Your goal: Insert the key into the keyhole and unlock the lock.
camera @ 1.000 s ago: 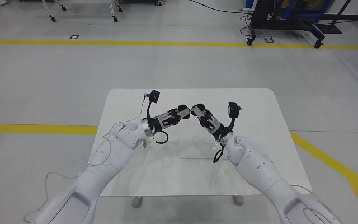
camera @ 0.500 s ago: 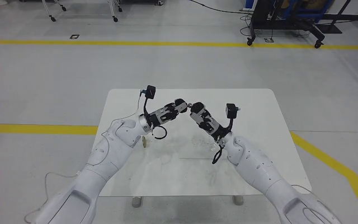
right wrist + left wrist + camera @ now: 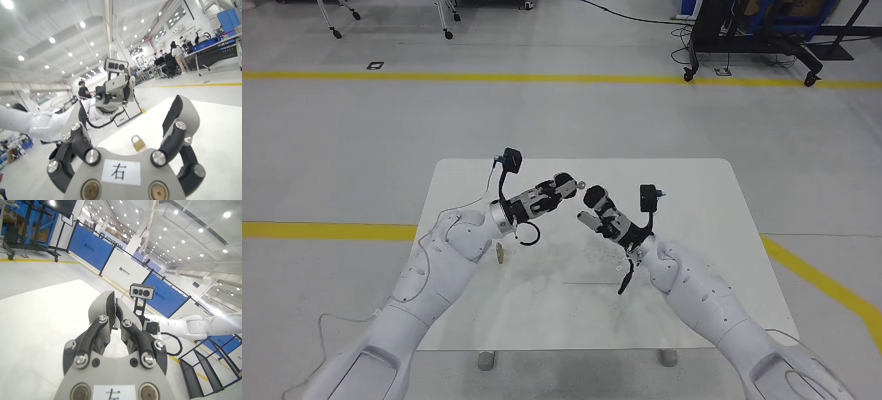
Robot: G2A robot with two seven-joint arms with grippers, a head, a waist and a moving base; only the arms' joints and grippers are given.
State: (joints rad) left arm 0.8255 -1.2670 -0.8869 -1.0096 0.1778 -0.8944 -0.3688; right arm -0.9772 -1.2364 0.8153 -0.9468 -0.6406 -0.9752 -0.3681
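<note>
The right tool (image 3: 129, 105) stands wide open, nothing between its ridged pads, tipped up above the white counter (image 3: 211, 121). Ahead of it and lower, seen through the gap between its fingers, a small brass padlock (image 3: 138, 144) lies on the counter with its shackle turned away from the tool and nothing touching it. Nearer than the padlock, ahead of the right tool and higher, the left tool (image 3: 115, 304) is held up off the counter, facing the right one, near it but apart. Its fingers are pressed together, and a small silvery rounded piece, by its look the head of the key (image 3: 132, 80), pokes out at their tips; the blade is hidden between the pads. From above, the two tools point tip to tip, with a small gap between them.
</note>
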